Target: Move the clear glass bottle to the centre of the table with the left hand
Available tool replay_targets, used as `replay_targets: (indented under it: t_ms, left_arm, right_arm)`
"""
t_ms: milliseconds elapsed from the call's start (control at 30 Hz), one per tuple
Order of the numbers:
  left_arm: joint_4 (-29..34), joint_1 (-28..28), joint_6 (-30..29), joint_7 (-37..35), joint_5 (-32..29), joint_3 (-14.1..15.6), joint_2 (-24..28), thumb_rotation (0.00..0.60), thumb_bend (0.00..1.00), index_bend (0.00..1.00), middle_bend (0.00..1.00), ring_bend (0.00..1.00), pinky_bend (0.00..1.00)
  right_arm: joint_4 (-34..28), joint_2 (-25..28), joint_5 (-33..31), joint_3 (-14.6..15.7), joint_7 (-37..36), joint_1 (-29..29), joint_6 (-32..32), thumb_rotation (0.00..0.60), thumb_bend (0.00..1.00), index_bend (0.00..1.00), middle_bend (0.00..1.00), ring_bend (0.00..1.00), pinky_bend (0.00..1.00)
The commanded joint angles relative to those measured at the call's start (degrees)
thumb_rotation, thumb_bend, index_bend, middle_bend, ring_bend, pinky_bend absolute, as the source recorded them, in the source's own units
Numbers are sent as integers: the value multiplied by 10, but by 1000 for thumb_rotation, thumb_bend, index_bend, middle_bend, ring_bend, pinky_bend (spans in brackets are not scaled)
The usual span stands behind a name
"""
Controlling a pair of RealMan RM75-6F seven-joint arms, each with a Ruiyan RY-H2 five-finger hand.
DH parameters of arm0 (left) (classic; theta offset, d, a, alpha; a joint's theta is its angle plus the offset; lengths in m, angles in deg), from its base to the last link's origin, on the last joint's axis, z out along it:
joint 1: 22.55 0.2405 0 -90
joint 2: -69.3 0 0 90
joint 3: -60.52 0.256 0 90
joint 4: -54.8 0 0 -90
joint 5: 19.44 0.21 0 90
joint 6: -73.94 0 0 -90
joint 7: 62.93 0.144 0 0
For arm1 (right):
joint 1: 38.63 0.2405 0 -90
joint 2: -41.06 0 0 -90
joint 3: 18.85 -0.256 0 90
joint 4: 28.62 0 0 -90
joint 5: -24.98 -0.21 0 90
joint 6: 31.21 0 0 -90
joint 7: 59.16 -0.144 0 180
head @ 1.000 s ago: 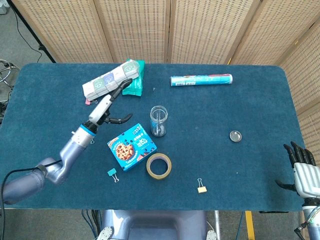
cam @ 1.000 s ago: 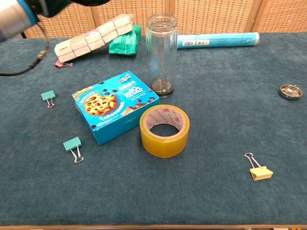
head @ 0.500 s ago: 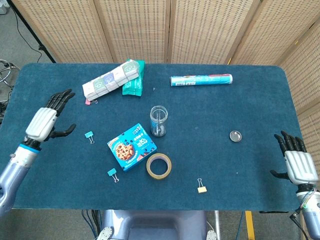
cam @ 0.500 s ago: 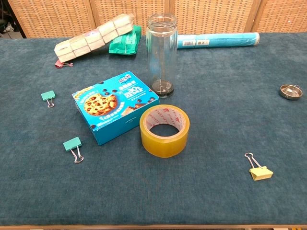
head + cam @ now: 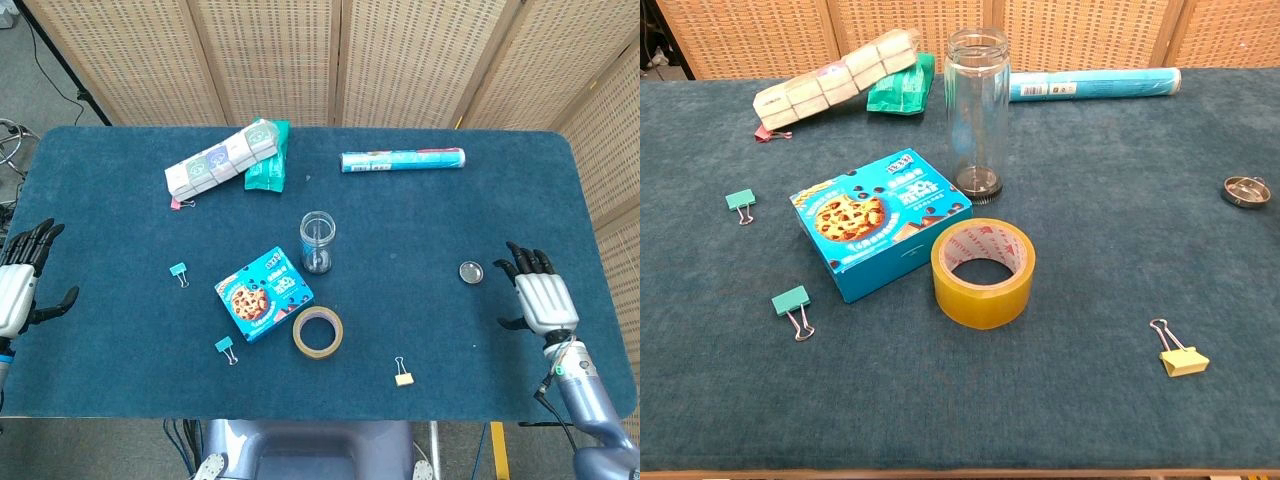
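Observation:
The clear glass bottle (image 5: pixel 317 241) stands upright and uncapped near the middle of the blue table; the chest view shows the clear glass bottle (image 5: pixel 976 110) behind the tape roll. My left hand (image 5: pixel 18 283) hovers at the table's far left edge, fingers spread, holding nothing, far from the bottle. My right hand (image 5: pixel 540 296) is over the right side of the table, fingers spread and empty, just right of the small metal lid (image 5: pixel 471 271). Neither hand shows in the chest view.
A blue cookie box (image 5: pixel 264 293) and a yellow tape roll (image 5: pixel 318 331) lie just in front of the bottle. Teal clips (image 5: pixel 179 271) (image 5: pixel 225 346), a yellow clip (image 5: pixel 403 377), a white packet stack (image 5: pixel 220 160), a green pouch (image 5: pixel 268 170) and a blue tube (image 5: pixel 402 160) are scattered around.
My left hand has drawn back from beside the packets near the bottle to the far left table edge. My right hand has moved inward toward the metal lid. The bottle has stayed put.

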Motion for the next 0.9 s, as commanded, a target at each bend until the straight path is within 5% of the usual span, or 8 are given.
replay_targets:
  t_ms: [33,333,900]
  left_arm:
    - [38,27,-31,24,12,0,23,600,341,0,0,0,0]
    - [63,49,-45,44,29,-9,32,600,341,0,0,0,0]
    - [57,56,-12,22,28,-31,40,600,341,0,0,0,0]
  right_arm:
    - [29,-34,-32,-9,36,31,-23,600,136,240,0,0,0]
    - [96,-86,-91,-13,87,73,-47,600,270,306,0,0,0]
    - [174,-141,-108,-11,91,113,-63,600,280,395,0,0,0]
